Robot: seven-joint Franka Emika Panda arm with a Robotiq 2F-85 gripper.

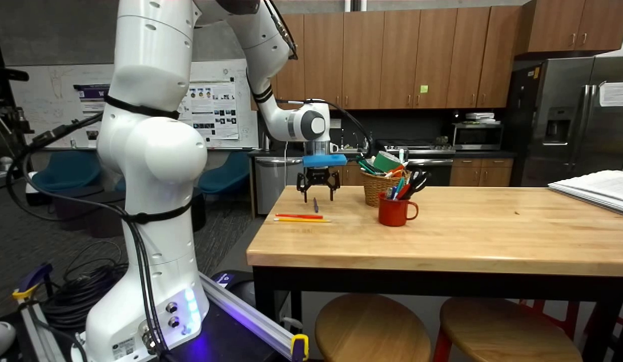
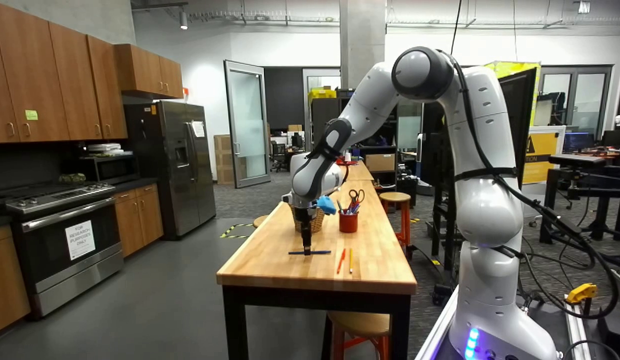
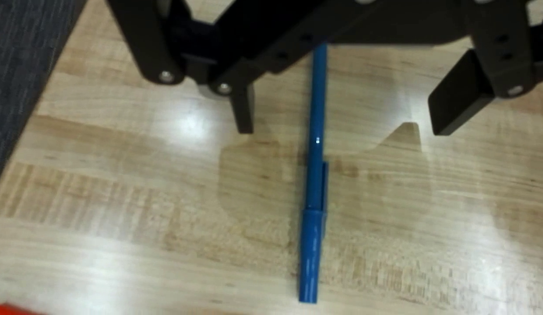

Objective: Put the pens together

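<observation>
Claw hangs w/ jaws apart over blue pen, which lies on the table

Pen looks off-centre in wrist view, so I'd line up first, drop straight, squeeze gently, then turn it to lie alongside orange-red pen & yellow pencil; nearby, red mug holds scissors + mixed pens, wicker basket has a green roll-like thing etc

The table, in an exterior view, carries a red mug, a wicker basket at its eleven o'clock, papers toward three. At nine lie an orange-red pen and a yellow pencil side by side, a blue pen crosswise at their one o'clock.
</observation>
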